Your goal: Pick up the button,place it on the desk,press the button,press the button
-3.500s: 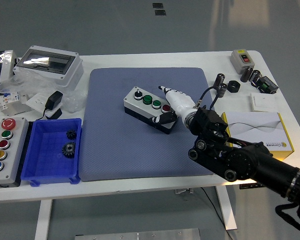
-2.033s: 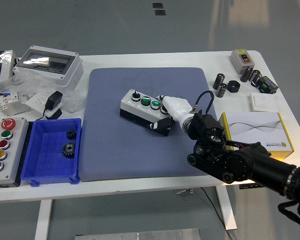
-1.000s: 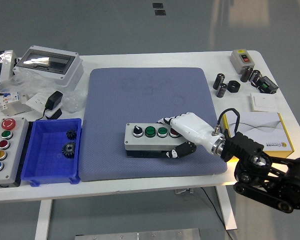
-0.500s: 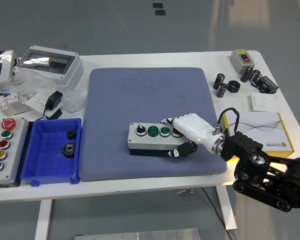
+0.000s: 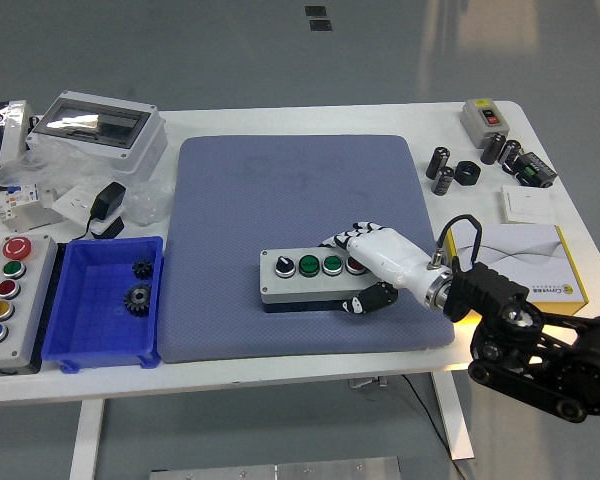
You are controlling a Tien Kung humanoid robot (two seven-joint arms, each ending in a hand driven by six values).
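One white right hand clamps its fingers around the 3 o'clock end of the rigid, weighty-looking grey four-button control box on the blue mat.

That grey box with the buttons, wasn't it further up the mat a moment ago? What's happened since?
Yes. The right hand has carried the button box from the middle of the blue mat down toward its near edge and turned it level. The hand still grips its right end. The blue bin with gears, the other button box at left and the parts at right have not moved.
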